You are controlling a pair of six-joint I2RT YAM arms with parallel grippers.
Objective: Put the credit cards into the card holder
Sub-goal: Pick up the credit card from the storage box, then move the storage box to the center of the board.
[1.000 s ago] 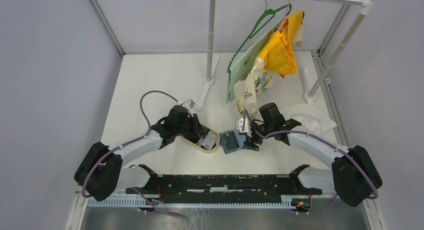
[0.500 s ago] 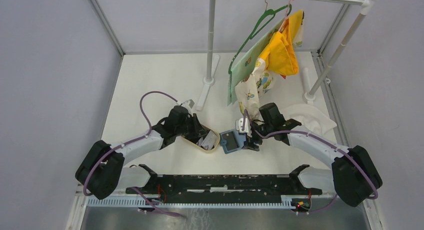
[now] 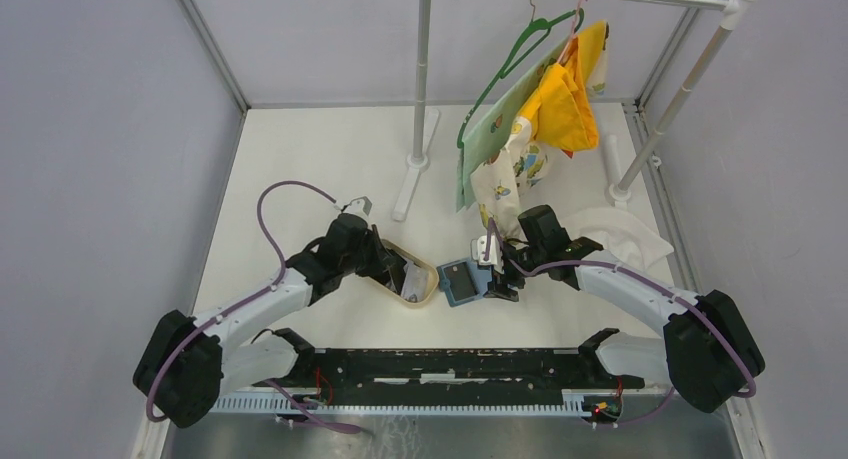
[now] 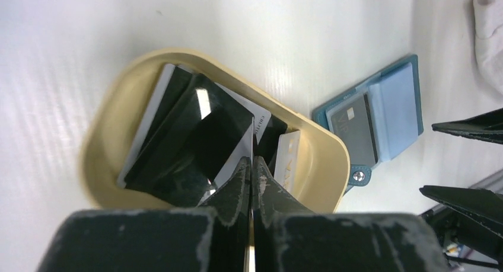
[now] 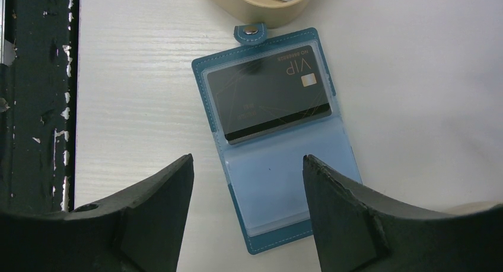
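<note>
Left gripper pressed together over glossy flat credit cards, perhaps pinching one; right gripper spread above stitched teal card holder.

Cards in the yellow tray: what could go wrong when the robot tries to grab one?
The credit cards lie heaped and overlapping in the tray. The left gripper is shut at their near edge, and I cannot tell whether it caught one, so it might lift two or none. The card holder lies open beside the tray. The right gripper is open over it, not gripping it, so it might slide when a card gets pushed in.
</note>
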